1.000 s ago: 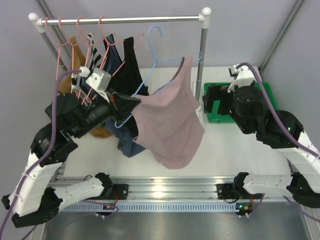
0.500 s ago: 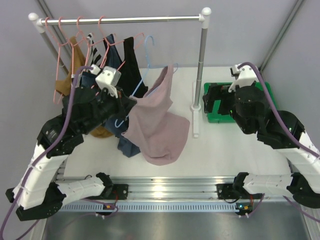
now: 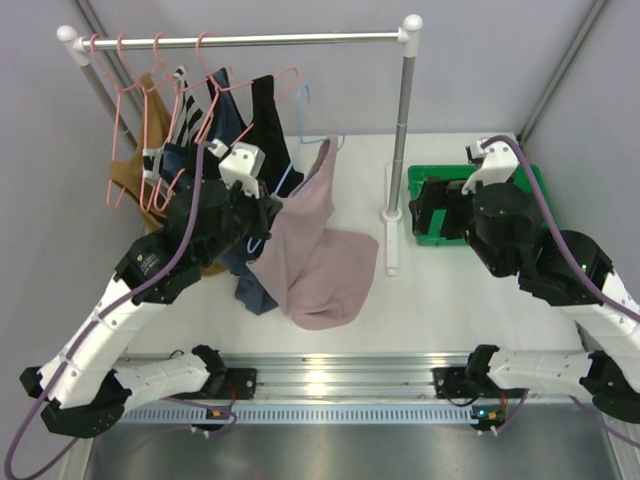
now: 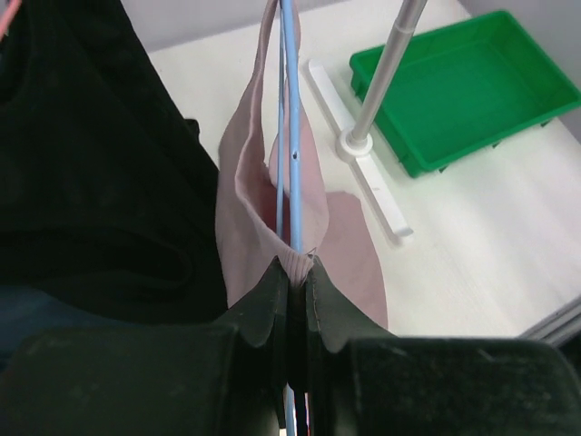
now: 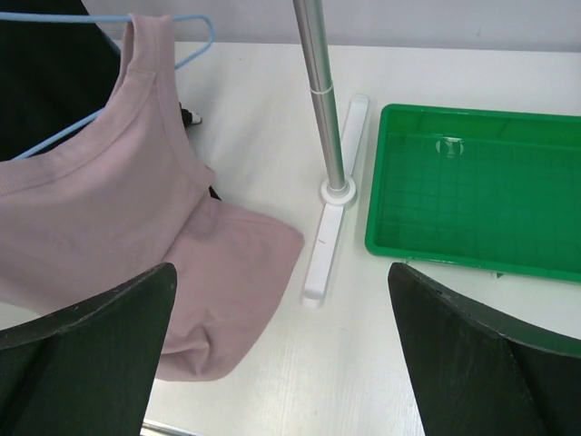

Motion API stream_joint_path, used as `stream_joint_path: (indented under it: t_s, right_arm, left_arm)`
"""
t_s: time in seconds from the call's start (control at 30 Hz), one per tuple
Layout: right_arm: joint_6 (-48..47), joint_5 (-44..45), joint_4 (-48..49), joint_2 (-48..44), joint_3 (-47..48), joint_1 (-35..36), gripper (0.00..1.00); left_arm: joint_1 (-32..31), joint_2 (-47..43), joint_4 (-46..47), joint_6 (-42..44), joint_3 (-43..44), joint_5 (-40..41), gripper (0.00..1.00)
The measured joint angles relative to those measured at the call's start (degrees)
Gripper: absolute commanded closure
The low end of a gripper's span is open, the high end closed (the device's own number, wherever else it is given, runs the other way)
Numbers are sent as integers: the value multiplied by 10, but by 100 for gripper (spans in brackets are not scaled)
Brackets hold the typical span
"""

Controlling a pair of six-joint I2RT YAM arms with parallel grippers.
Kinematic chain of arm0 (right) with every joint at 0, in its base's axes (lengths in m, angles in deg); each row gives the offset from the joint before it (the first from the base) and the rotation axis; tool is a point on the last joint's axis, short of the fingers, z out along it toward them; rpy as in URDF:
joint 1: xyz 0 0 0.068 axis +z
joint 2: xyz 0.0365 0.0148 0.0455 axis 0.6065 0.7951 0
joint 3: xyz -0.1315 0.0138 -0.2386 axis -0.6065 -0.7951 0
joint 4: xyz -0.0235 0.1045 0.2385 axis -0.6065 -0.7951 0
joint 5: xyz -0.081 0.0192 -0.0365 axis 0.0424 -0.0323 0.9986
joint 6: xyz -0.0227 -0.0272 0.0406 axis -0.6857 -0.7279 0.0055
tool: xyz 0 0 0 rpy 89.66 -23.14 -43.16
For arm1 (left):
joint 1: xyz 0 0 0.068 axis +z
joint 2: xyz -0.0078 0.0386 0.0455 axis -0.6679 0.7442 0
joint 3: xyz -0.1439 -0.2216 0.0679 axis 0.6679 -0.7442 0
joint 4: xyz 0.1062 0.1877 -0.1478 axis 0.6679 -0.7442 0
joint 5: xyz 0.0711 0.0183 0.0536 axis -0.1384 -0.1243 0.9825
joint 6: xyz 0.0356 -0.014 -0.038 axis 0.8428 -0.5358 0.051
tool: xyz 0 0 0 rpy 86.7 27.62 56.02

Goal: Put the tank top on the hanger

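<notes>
The mauve-pink tank top (image 3: 318, 250) hangs over the light-blue wire hanger (image 3: 301, 100), which is held in the air below the rail. Its hem droops onto the table. My left gripper (image 3: 262, 215) is shut at the hanger's lower corner. In the left wrist view the left gripper (image 4: 295, 265) pinches the ribbed edge of the tank top (image 4: 243, 204), and the hanger (image 4: 290, 109) wire runs between the jaws. My right gripper (image 3: 430, 210) is wide open by the green tray, holding nothing. The right wrist view shows the right gripper (image 5: 281, 354) above bare table, the tank top (image 5: 100, 200) and hanger (image 5: 195, 50) to its left.
A clothes rack's rail (image 3: 250, 40) carries pink hangers (image 3: 125, 90) with black, navy and mustard garments at the left. Its post (image 3: 403, 120) and white foot (image 3: 392, 235) stand mid-table. A green tray (image 3: 532, 180) lies at the right.
The left arm lowered the hanger and tank top. The top turned edge-on and its hem sagged onto the table. The right arm hardly moved.
</notes>
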Motion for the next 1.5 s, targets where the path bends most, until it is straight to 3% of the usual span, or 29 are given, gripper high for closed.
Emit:
stream_joint_path:
  t_s: [0.4, 0.8, 1.17, 1.5]
  right_arm:
    - [3, -2, 1, -1, 0, 0, 0]
    - [3, -12, 4, 10, 0, 0, 0]
    - [3, -18, 4, 10, 0, 0, 0]
    - [3, -26, 4, 8, -13, 0, 0]
  left_arm:
    - [0, -60, 98, 28, -2, 56, 100]
    - [18, -15, 196, 66, -15, 94, 100]
    - [164, 30, 217, 41, -15, -6, 100]
    - [195, 36, 219, 9, -36, -75, 100]
